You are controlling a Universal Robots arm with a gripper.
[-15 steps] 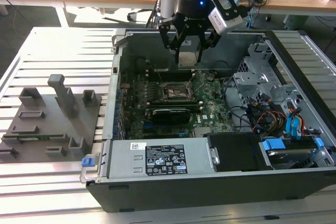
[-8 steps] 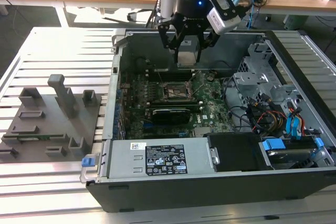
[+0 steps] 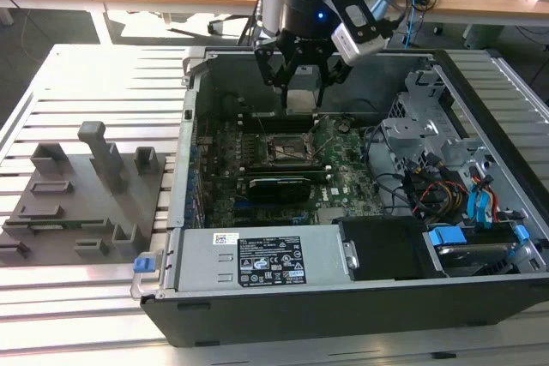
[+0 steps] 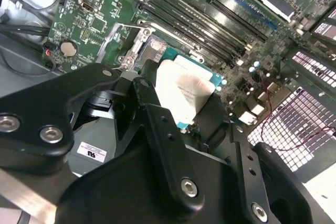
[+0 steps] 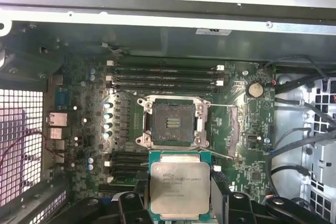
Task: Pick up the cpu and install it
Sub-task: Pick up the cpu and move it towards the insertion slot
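Okay, you've got the cpu [image 5: 179, 186] pinched flat by its edges between the fingers [image 4: 153, 109] of the gripper [image 3: 301, 93], which is closed just to the chip's width. It hangs inside the computer case [image 3: 360, 293], above the motherboard [image 5: 247, 150] and clear of it. From here it seems a little short of the socket [image 5: 172, 121].

In the first wrist view the socket lies bare, contacts showing, and the chip's edges run parallel to its metal frame, so it looks square to me. What matters now is level and centring: hold the chip flat, bring all four sides inside the frame evenly, and allow no sideways drag over those contacts. I can't make out the corner mark, so confirm orientation before committing.
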